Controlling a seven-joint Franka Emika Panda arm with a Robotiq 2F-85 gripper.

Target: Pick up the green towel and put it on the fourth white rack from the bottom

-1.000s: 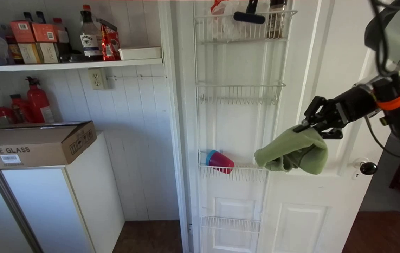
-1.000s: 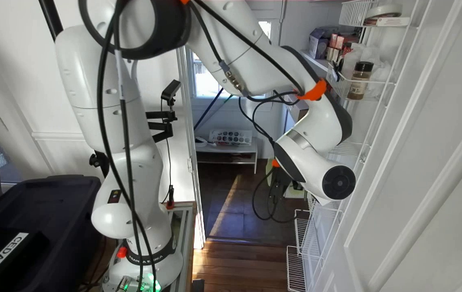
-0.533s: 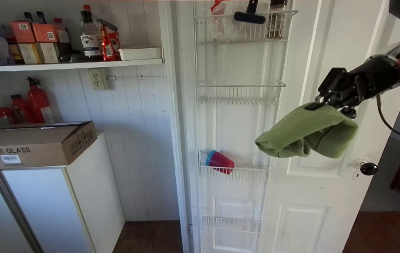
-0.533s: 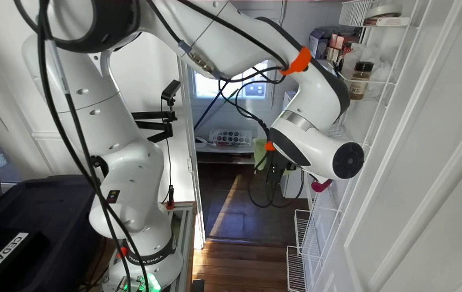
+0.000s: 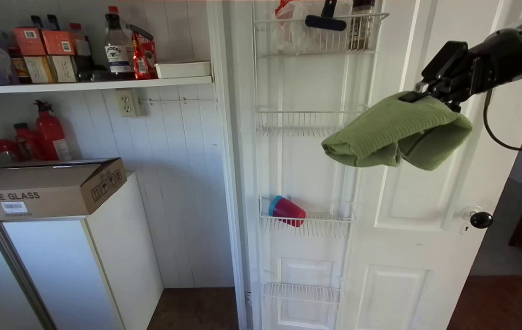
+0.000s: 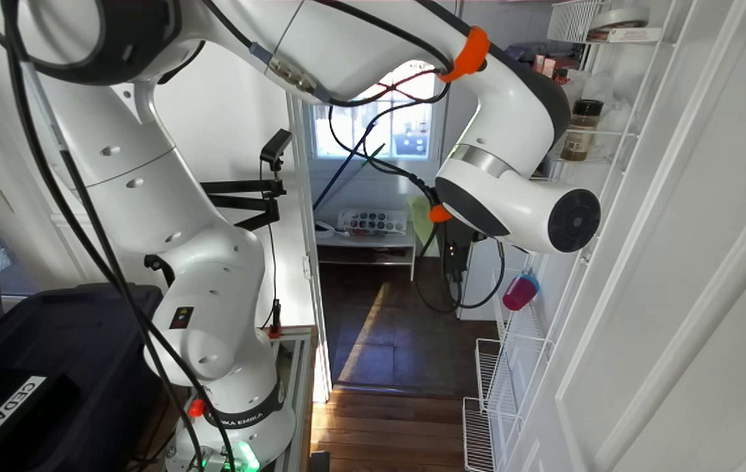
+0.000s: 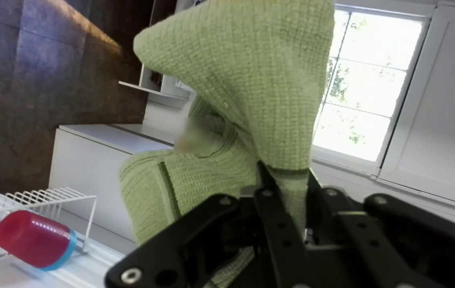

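Note:
My gripper (image 5: pixel 433 101) is shut on the green towel (image 5: pixel 398 128), which is folded and hangs from the fingers. In the wrist view the fingertips (image 7: pixel 287 172) pinch a fold of the towel (image 7: pixel 251 80). In an exterior view only part of the towel (image 6: pixel 423 223) shows beside the arm. White wire racks hang on the door. The rack above the cup (image 5: pixel 307 123) looks like the fourth from the bottom and holds nothing visible; the towel's left end overlaps its right end in that view, at a depth I cannot tell. My arm hides that rack in an exterior view.
A pink and blue cup (image 5: pixel 288 211) lies on the rack below; it also shows in the wrist view (image 7: pixel 31 240). The higher rack (image 5: pixel 320 52) holds a plastic bag, a black-handled tool and a spice jar (image 6: pixel 581 131). A black door knob (image 5: pixel 481 220) stands out at right.
My gripper and the towel have risen, first also shifting right in an exterior view. The towel is now about level with the rack above the cup. The cup stays put.

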